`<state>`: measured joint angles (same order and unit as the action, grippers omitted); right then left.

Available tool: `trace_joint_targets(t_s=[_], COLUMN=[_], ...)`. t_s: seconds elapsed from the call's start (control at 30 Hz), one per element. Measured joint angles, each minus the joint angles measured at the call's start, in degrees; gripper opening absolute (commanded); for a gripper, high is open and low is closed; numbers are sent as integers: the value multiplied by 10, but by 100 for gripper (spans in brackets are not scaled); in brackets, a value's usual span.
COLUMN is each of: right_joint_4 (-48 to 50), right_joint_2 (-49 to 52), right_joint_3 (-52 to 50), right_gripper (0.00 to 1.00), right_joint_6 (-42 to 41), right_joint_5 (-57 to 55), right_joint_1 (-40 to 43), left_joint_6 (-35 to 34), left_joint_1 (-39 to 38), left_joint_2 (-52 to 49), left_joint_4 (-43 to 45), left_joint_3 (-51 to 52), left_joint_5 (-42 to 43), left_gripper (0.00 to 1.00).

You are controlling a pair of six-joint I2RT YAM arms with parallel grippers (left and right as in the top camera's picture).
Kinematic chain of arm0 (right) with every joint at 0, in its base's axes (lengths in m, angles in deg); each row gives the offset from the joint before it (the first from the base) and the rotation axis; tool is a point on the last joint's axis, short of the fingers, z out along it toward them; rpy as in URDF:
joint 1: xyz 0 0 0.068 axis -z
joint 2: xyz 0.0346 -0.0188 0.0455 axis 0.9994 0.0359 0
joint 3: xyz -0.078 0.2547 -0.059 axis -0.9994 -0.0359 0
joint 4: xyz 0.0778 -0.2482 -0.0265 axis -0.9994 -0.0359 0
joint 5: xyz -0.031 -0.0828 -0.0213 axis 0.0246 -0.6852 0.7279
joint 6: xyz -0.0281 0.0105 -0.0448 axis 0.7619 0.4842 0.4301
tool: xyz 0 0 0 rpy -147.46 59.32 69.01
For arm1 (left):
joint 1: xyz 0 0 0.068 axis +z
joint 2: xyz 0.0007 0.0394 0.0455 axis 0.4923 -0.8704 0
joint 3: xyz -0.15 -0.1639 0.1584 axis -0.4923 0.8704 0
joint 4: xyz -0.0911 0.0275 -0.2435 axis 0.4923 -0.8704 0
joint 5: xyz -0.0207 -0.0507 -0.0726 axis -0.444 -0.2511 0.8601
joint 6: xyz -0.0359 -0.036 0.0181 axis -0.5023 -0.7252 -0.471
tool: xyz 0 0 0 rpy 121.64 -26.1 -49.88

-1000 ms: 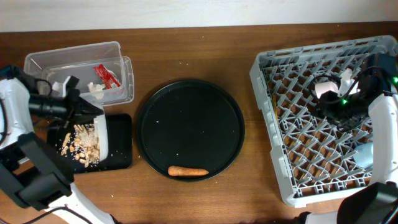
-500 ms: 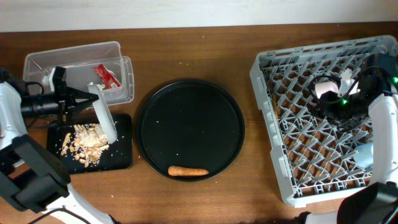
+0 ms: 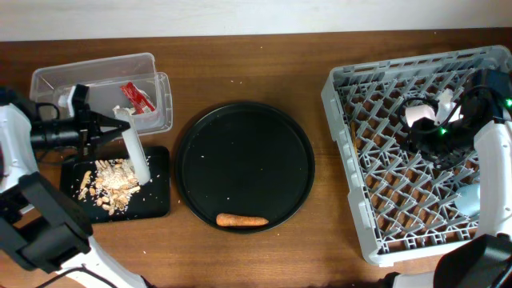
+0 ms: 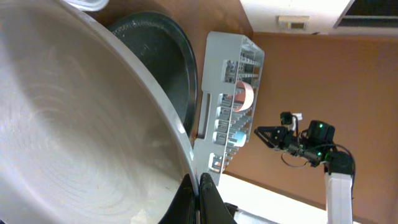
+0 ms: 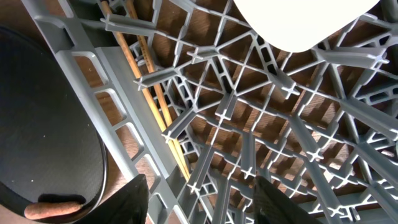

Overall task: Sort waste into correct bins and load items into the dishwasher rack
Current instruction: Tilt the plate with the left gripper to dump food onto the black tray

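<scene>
My left gripper (image 3: 114,132) is shut on the rim of the pale round plate (image 3: 137,156), holding it on edge over the flat black tray (image 3: 158,200), where beige crumbly scraps (image 3: 110,180) lie. In the left wrist view the plate (image 4: 74,124) fills the left half of the frame, with the fingers (image 4: 198,200) pinching its rim. The clear tub (image 3: 100,68) holds the red wrapper (image 3: 137,98) and the white scrap (image 3: 126,117). The carrot (image 3: 242,219) lies on the round black tray (image 3: 244,120). My right gripper (image 5: 202,202) is open above the grey rack (image 3: 352,208), which holds the white-pink bowl (image 3: 419,113), the light-blue cup (image 3: 467,200) and the chopsticks (image 5: 146,81).
The round black tray sits between the bins and the rack. The bowl's white underside (image 5: 298,22) is just above the right fingers. The carrot (image 5: 53,208) shows at the lower left of the right wrist view. Bare wood lies along the front edge.
The left gripper has drawn back and up toward the tub, tipping the plate more upright; the scraps now lie uncovered on the flat black tray. The right arm has not moved.
</scene>
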<state>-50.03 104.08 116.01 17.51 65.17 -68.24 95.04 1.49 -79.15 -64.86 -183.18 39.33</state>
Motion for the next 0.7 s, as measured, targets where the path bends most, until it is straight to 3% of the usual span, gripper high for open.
trace_joint_targets(t_s=[0.33,0.37,0.53,0.67,0.7], right_joint_4=[0,-2,-2,-2,-2], right_joint_2=[0,0,0,0,0], right_joint_3=[0,0,0,0,0], right_gripper=[54,54,54,54,54], right_joint_6=[0,0,0,0,0], right_joint_5=[0,0,0,0,0], right_joint_1=[0,0,0,0,0], left_joint_6=[-12,-41,-87,-266,-281], left_joint_1=[-8,-12,-15,-27,-36], left_joint_2=[27,45,122,251,254], left_joint_4=[4,34,1,29,31], left_joint_3=[1,3,5,5,5], left_joint_5=[-34,-81,-210,-440,-459], left_gripper=[0,0,0,0,0])
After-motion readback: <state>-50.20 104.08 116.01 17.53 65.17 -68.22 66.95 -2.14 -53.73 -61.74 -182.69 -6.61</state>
